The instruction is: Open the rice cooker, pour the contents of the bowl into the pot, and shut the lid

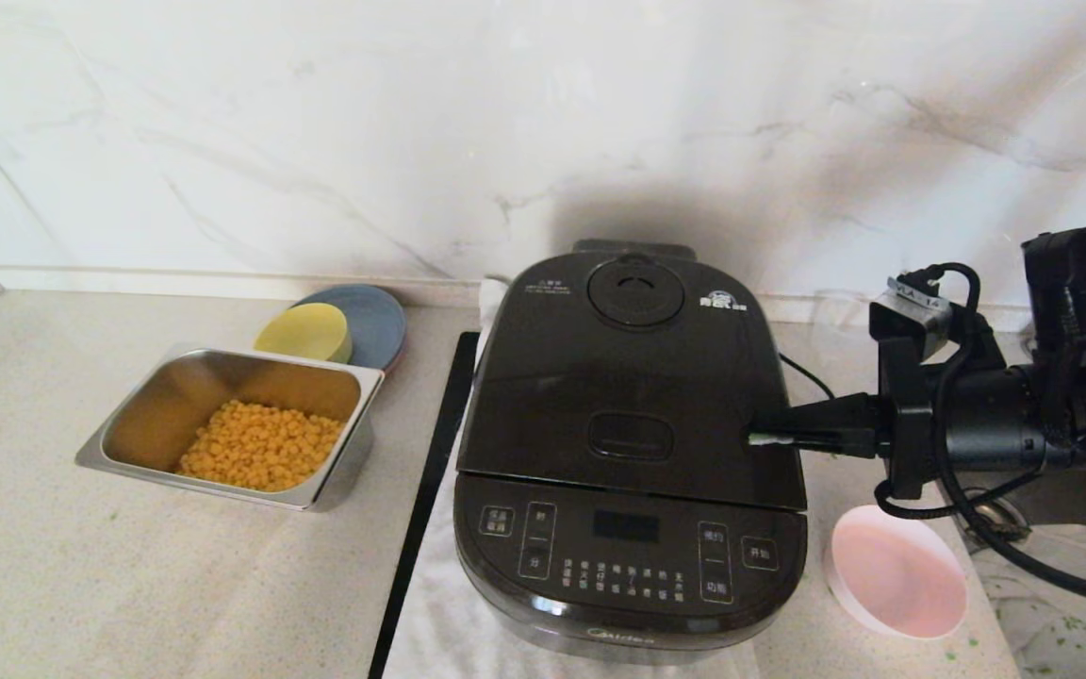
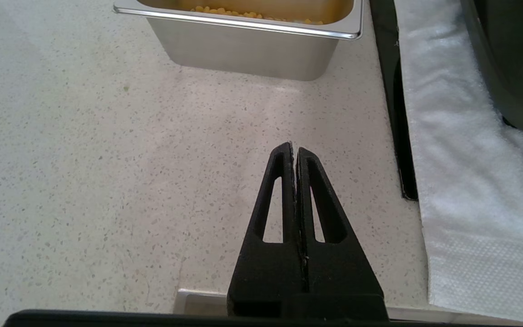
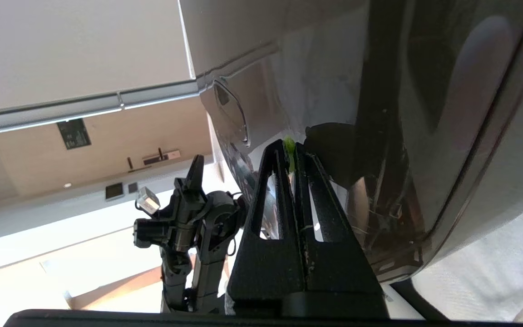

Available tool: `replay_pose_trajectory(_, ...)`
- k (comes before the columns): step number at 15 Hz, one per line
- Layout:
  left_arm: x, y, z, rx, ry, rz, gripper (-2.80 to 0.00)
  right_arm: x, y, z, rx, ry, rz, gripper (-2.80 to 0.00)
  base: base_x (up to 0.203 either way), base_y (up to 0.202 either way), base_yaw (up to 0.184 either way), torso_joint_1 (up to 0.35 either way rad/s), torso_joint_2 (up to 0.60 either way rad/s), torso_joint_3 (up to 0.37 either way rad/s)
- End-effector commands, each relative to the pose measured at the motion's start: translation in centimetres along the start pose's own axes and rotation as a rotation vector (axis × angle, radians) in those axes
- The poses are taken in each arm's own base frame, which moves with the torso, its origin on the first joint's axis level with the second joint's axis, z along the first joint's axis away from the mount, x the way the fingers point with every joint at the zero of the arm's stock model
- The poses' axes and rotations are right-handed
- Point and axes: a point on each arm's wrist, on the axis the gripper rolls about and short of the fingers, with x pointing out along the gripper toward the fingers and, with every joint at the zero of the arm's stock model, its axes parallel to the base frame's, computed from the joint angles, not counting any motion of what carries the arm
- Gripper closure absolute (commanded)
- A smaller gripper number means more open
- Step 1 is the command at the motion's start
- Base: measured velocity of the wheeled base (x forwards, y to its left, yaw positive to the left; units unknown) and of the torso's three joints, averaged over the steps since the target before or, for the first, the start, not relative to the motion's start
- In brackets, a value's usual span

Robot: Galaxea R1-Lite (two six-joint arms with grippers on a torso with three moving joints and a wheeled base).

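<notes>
The black rice cooker (image 1: pixel 628 528) stands mid-counter with its lid (image 1: pixel 628 377) down flat, so the pot is hidden. My right gripper (image 1: pixel 755 438) is shut, its tips lying on the lid's right side just beside the oblong handle recess (image 1: pixel 631 436). A small green scrap (image 3: pixel 289 146) is stuck between those tips, close against the glossy cooker (image 3: pixel 379 91). The pink bowl (image 1: pixel 896 571) sits at the cooker's front right with nothing inside; a few green specks (image 1: pixel 1066 624) lie on the cloth beside it. My left gripper (image 2: pixel 294 150) is shut, parked above bare counter.
A steel tray (image 1: pixel 128 415) of yellow corn sits to the cooker's left, with a yellow bowl (image 1: pixel 304 332) on a blue plate (image 1: pixel 378 321) behind it. A white cloth (image 1: pixel 430 613) and a black strip (image 1: pixel 430 471) lie under the cooker. The wall is close behind.
</notes>
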Motion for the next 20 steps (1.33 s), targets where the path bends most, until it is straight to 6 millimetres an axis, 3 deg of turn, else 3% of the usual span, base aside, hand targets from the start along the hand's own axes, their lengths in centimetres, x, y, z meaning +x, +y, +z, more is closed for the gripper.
replay_pose_trajectory(1,0.0,0.0,0.0,0.001,0.002,0.000,0.00,0.8,-1.0,0.2,0.036,0.022,-0.021,0.00,0.000,0.000,0.000,0.000,0.00,0.000)
replay_pose_trajectory(5,0.0,0.0,0.0,0.001,0.000,0.000,0.00,1.1,-1.4,0.1,0.048,0.023,-0.037,0.00,0.000,0.000,0.000,0.000,0.00,0.000)
replay_pose_trajectory(7,0.0,0.0,0.0,0.001,0.001,0.000,0.00,0.3,-0.5,0.1,0.021,0.003,-0.017,0.00,0.000,0.000,0.000,0.000,0.00,0.000)
replay_pose_trajectory(14,0.0,0.0,0.0,0.001,0.002,0.000,0.00,-6.6,7.8,-1.7,-0.107,-0.128,0.090,0.00,0.000,0.000,0.000,0.000,0.00,0.000)
replay_pose_trajectory(17,0.0,0.0,0.0,0.001,0.000,0.000,0.00,-8.2,10.0,-2.1,-0.072,-0.147,-0.075,0.00,0.000,0.000,0.000,0.000,0.00,0.000)
replay_pose_trajectory(20,0.0,0.0,0.0,0.001,0.000,0.000,0.00,-7.2,11.4,-4.1,-0.122,-0.125,-0.298,0.00,0.000,0.000,0.000,0.000,0.00,0.000)
